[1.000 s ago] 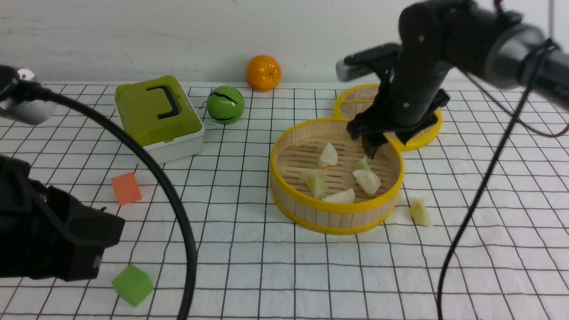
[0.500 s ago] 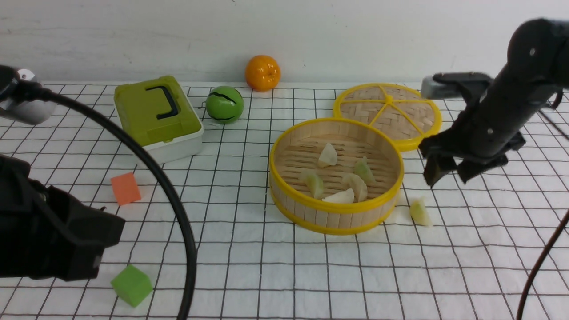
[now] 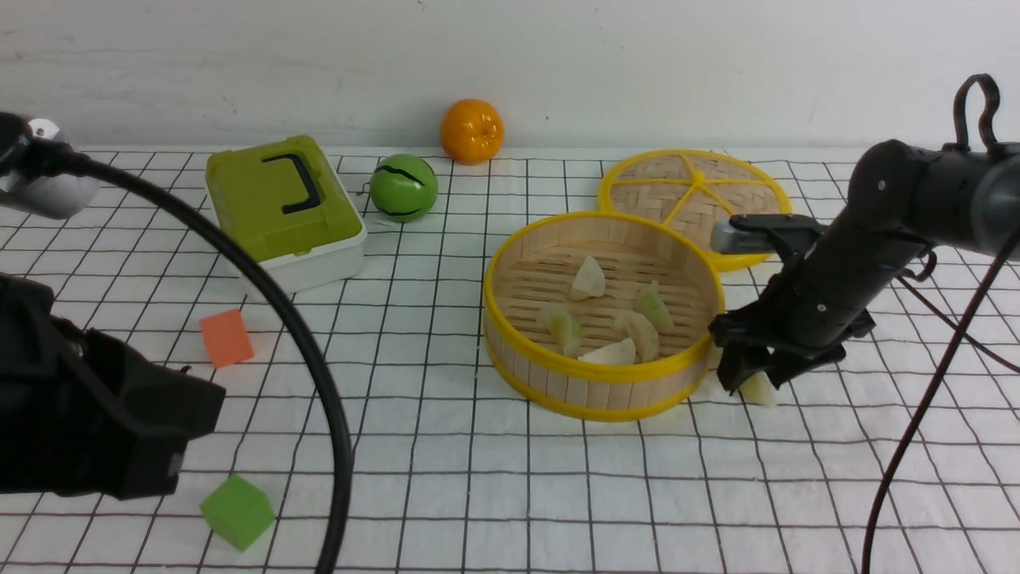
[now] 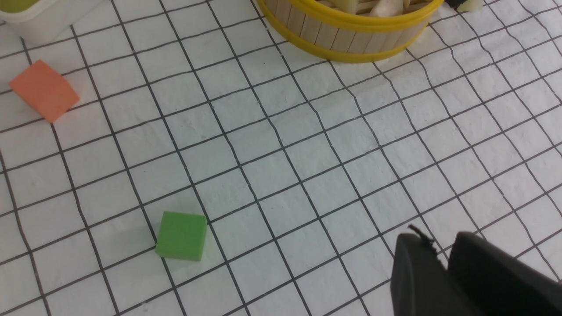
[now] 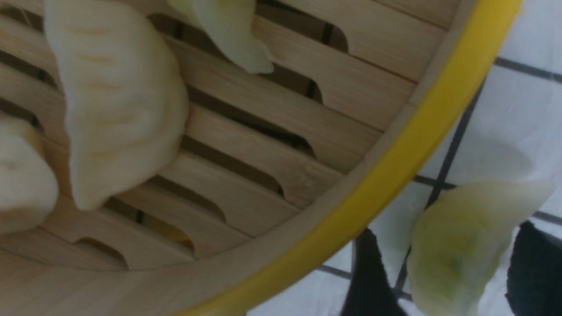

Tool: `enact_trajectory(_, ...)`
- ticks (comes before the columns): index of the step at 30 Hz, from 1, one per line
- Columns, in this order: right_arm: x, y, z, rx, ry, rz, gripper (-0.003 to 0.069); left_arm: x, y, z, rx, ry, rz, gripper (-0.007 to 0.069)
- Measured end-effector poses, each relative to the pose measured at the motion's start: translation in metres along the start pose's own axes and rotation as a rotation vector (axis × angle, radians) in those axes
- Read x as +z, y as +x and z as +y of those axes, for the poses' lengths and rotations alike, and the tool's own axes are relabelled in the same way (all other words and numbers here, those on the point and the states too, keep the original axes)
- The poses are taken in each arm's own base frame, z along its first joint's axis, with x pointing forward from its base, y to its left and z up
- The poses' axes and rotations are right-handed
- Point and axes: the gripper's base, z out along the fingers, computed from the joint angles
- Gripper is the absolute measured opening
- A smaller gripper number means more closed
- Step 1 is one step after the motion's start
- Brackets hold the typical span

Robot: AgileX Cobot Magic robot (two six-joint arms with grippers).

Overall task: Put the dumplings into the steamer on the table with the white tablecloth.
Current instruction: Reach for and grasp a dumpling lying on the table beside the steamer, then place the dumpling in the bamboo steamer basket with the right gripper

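The steamer [image 3: 510, 335] stands mid-table on the white gridded tablecloth [image 3: 494, 478] and holds several dumplings [image 3: 588, 279]. One pale green dumpling [image 3: 759, 389] lies on the cloth just right of the steamer. My right gripper [image 3: 745, 375] is open, lowered over that dumpling with a finger on each side; the right wrist view shows the dumpling [image 5: 456, 245] between the dark fingers [image 5: 371, 281], beside the steamer's yellow rim [image 5: 395, 175]. My left gripper [image 4: 443, 250] is slightly open and empty, low at the near left. The steamer also shows in the left wrist view [image 4: 342, 39].
The woven steamer lid [image 3: 693, 195] lies behind the steamer. A green lidded box [image 3: 283, 207], a green ball [image 3: 404, 187] and an orange [image 3: 472, 130] stand at the back. An orange cube [image 3: 226, 337] and a green cube [image 3: 237, 510] lie at the left.
My right gripper left the steamer, swung right and came down around the loose green dumpling. A dumpling it let go now lies in the steamer. The left arm has not moved.
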Motion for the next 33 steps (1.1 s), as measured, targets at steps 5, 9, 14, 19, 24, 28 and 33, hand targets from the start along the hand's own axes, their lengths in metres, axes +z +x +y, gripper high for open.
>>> enact_trajectory(5, 0.000, 0.001, -0.001, -0.012, 0.012, 0.013, 0.0235, 0.000, 0.000, 0.000, -0.001, 0.000, 0.000, 0.0111)
enact_trajectory(9, -0.002, 0.002, -0.001, -0.019, 0.014, 0.026, 0.0171, 0.000, 0.000, 0.000, -0.001, 0.000, 0.000, 0.0112)
enact_trajectory(14, -0.052, 0.002, 0.010, -0.055, 0.019, -0.032, 0.0171, 0.000, 0.000, 0.000, -0.001, 0.000, 0.001, 0.0118)
enact_trajectory(19, -0.126, -0.010, 0.054, -0.185, -0.016, -0.220, 0.0171, 0.000, 0.001, 0.000, -0.001, 0.000, 0.007, 0.0124)
enact_trajectory(24, -0.142, -0.024, 0.100, -0.287, -0.075, -0.299, 0.0171, 0.000, 0.001, 0.000, -0.001, -0.001, 0.012, 0.0128)
enact_trajectory(28, -0.105, -0.041, 0.119, -0.265, -0.103, -0.265, 0.0171, 0.000, 0.003, 0.000, -0.001, -0.001, 0.035, 0.0132)
enact_trajectory(33, -0.059, -0.060, 0.108, -0.157, -0.066, -0.240, 0.0171, 0.000, 0.005, 0.000, -0.001, -0.002, 0.055, 0.0137)
